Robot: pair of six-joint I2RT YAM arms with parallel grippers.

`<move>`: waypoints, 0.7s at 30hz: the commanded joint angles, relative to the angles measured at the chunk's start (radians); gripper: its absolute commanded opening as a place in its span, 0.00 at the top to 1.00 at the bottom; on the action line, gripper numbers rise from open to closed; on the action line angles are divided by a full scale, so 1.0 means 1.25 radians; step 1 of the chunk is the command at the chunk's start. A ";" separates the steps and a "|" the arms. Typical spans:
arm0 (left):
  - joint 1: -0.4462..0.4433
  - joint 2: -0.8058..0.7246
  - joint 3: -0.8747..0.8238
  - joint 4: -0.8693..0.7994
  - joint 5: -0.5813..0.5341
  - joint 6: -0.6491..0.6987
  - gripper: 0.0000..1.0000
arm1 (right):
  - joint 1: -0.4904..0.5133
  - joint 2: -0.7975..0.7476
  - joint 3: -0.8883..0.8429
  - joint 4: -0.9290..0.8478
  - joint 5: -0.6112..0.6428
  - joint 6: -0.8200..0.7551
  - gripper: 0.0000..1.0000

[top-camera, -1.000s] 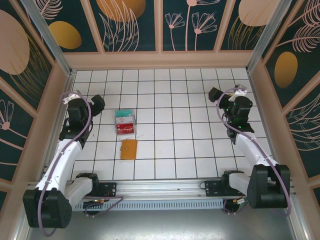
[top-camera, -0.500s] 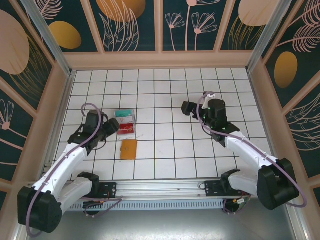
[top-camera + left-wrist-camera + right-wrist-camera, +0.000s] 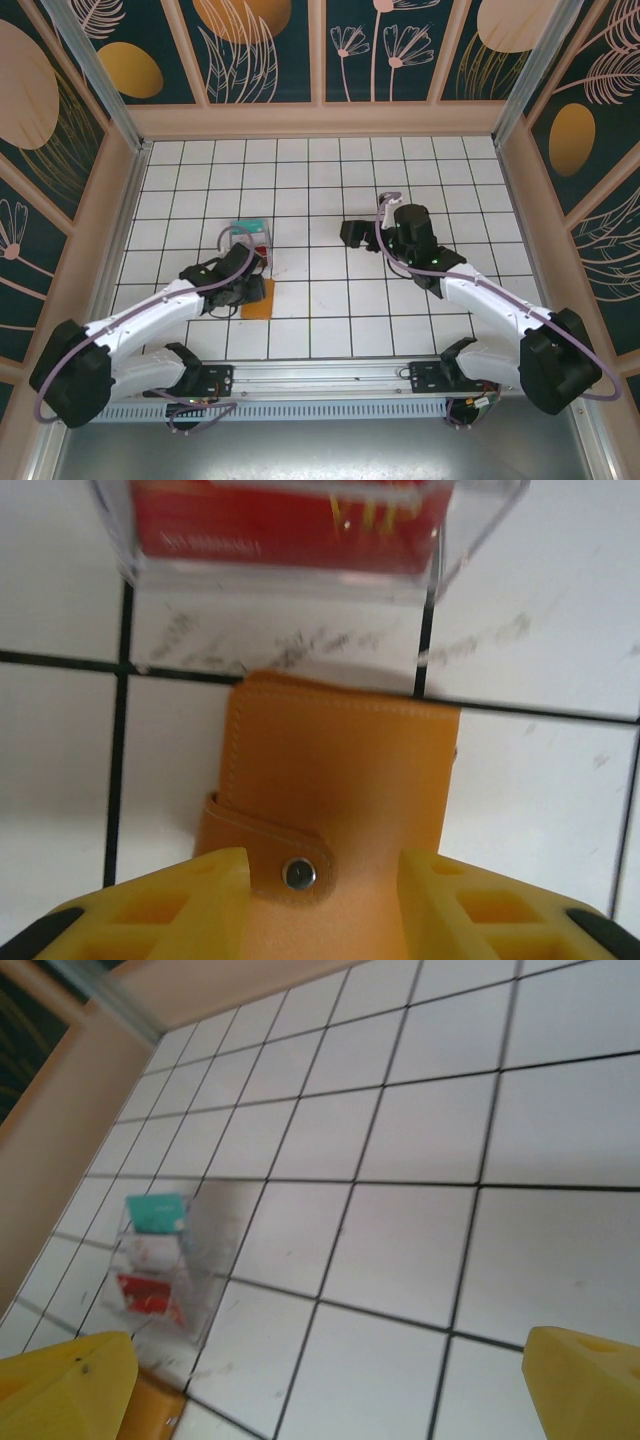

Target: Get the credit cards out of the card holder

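Surface: white tiled table (image 3: 330,190) with black grid lines, boxed at the back and both sides by tan framing and dark floral panels (image 3: 260,50).
Left gripper (image 3: 322,872): low over the card holder (image 3: 340,780), yellow fingers (image 3: 170,900) partway apart, one at each side edge; pressing it or not, cannot tell.
Card holder: flat on the tiles between and under the left fingers, folded shut, strap (image 3: 265,845) fastened by one metal snap (image 3: 298,873).
In the way: clear plastic stand (image 3: 460,520) just ahead of the left fingertips, near the holder's far edge but apart from it; well ahead and to the left of the right gripper (image 3: 325,1375).
Counts: one holder, one stand, three cards in the stand; teal card (image 3: 155,1212) farthest from the left gripper, pale card (image 3: 150,1252) in the middle, red card (image 3: 145,1295) nearest.
Right gripper: jaws spread wide, holding nothing, hovering over bare tiles.
Open room: bare tiles ahead and to the right of the right gripper as far as the walls; bare tile on either side of the left fingers.
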 commanded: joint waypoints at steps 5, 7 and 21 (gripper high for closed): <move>-0.049 0.109 0.055 -0.042 -0.071 0.006 0.57 | 0.059 0.021 0.035 -0.029 -0.046 0.000 0.01; -0.049 0.124 0.062 -0.041 -0.080 0.009 0.58 | 0.067 0.022 0.033 -0.029 -0.042 0.002 0.01; -0.058 0.193 0.058 -0.071 -0.084 0.023 0.74 | 0.080 0.012 0.033 -0.053 -0.010 0.004 0.01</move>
